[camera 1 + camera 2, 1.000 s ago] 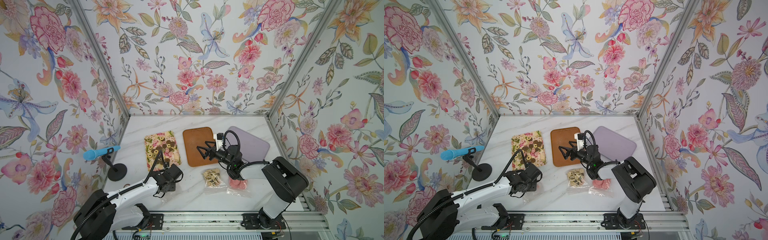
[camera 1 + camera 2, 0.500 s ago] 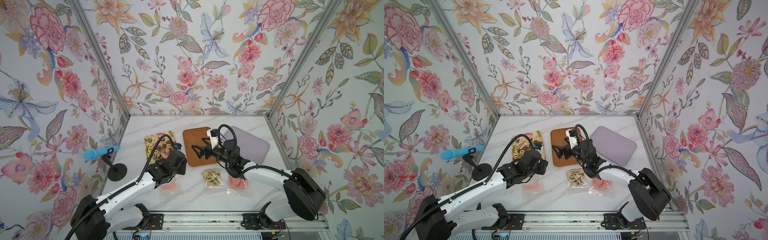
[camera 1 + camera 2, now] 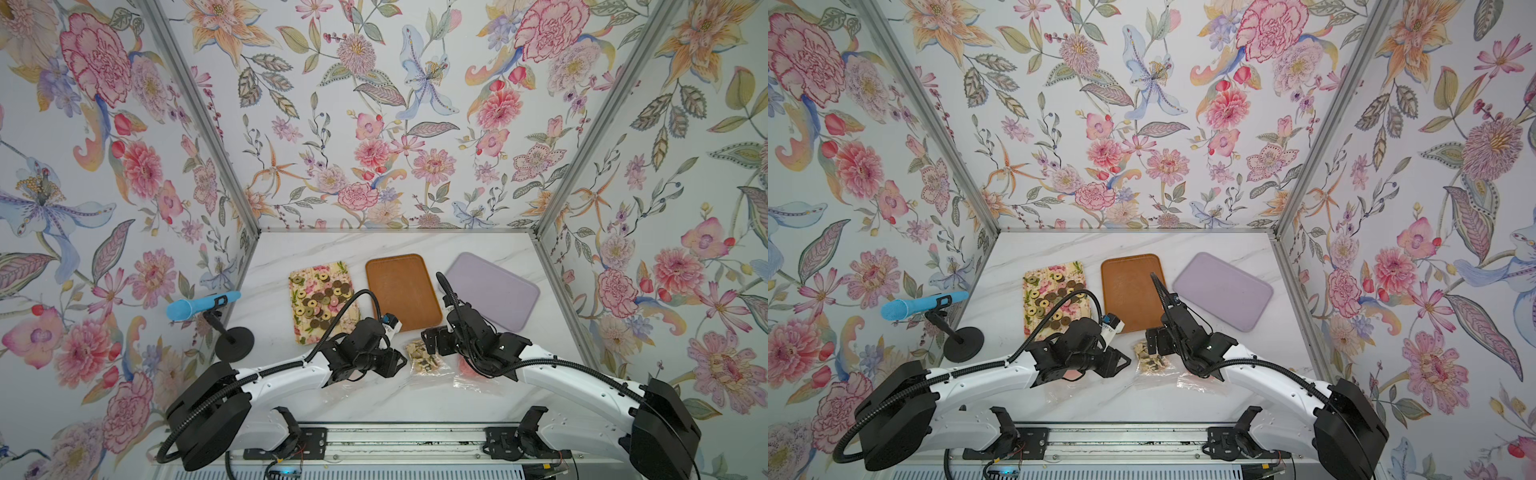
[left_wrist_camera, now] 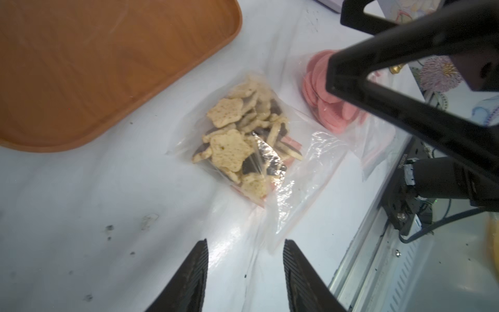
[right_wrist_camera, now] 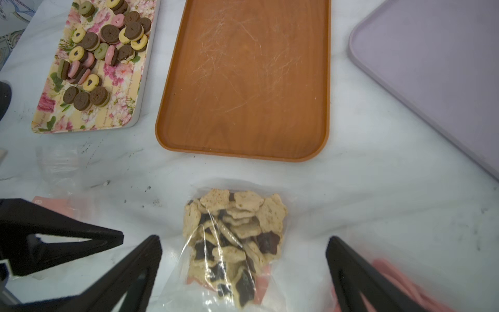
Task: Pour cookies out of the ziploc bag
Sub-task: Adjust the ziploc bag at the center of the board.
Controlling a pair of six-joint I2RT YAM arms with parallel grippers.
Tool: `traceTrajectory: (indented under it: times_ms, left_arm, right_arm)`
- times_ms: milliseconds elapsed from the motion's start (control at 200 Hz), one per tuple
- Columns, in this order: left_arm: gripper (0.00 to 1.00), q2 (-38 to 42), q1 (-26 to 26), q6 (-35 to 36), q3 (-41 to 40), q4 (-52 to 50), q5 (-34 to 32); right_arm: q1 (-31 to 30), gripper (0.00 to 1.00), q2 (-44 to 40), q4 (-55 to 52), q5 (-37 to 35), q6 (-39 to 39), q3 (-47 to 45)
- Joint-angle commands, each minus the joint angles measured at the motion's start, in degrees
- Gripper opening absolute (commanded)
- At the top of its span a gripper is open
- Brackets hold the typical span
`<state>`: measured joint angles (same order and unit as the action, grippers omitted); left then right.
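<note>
**Star cookies next in line for the tray.** A clear bag [image 5: 235,243] of star cookies [image 4: 229,146] is pictured flat on the table [image 5: 378,189], just in front of the bare orange tray [image 5: 243,81], with 2 grippers set around it. The right gripper [image 5: 244,239] is held over the bag with its jaws spread to their widest, 1 finger on each side, and nothing is gripped. The left gripper [image 4: 245,240] is set low at the bag's loose film end with its jaws about half apart. Film is seen reaching toward the gap, but no hold on it can be made out.

A 2nd bag, of pink discs [image 4: 332,108], lies just beside the 1st on the right arm's side. Round cookies [image 5: 89,46] are already spread on the floral tray [image 5: 124,81]. The lilac tray [image 5: 432,67] is bare, and an emptied bag [image 5: 56,162] lies near the left arm.

The step in hand is judged to be the pickup of the bag for pouring onto the orange tray. The far, cookie-heavy end is best pinched on film alone, so that no star is crushed, while the loose end is held to keep the mouth spread. The bag should then be lifted clear, carried over the tray's middle and tipped slowly, mouth down and low, so that pieces are not bounced over the rim. Whether the zip is open cannot be told.
</note>
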<state>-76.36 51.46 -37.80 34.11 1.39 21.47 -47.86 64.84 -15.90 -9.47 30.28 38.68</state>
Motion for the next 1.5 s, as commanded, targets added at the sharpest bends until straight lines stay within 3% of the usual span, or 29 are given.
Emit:
traceTrajectory:
  times_ms: [0, 175, 350, 681, 776, 931, 1101, 1407, 1497]
  left_arm:
    - [0.49, -2.78, 1.27, -3.05, -1.5, 4.86, 7.65]
    - [0.49, -5.63, 3.66, -4.44, -1.03, 4.35, 7.71]
    - [0.48, -8.66, 4.82, -7.9, -2.71, 12.34, 9.34]
    - [0.46, -12.66, 5.49, -7.57, -1.71, 13.3, 9.99]
    - [0.37, -12.68, 5.49, -7.9, -1.64, 14.05, 10.08]
    - [0.13, -10.89, 5.49, -7.19, -1.75, 12.18, 8.36]
    - [0.0, -6.22, 4.86, -4.49, -1.15, 7.58, 4.98]
    - [0.0, -0.89, -2.42, -1.07, -1.82, -2.05, 2.69]
    - [0.0, -0.2, -5.31, 1.01, -1.29, -6.16, 2.85]
  right_arm:
    - [-0.75, 1.0, -4.28, -8.04, -0.82, 5.23, -2.35]
    - [-1.52, 1.0, -7.52, -8.88, -0.52, 6.81, -5.53]
    - [-2.12, 1.0, -8.14, -8.68, -1.16, 6.67, -5.67]
    - [-2.16, 1.0, -6.83, -7.56, -0.9, 5.15, -4.95]
    - [-2.25, 1.0, -5.6, -7.09, -0.55, 4.53, -4.32]
    - [-2.28, 1.0, -5.16, -4.69, 0.23, 3.82, -4.91]
    - [-2.18, 1.0, -4.74, -2.37, 1.01, 1.43, -5.19]
    - [-0.46, 1.0, -1.47, 1.49, 3.07, -2.95, -4.96]
    - [1.43, 1.0, 0.92, 5.69, 7.01, -5.2, -4.3]
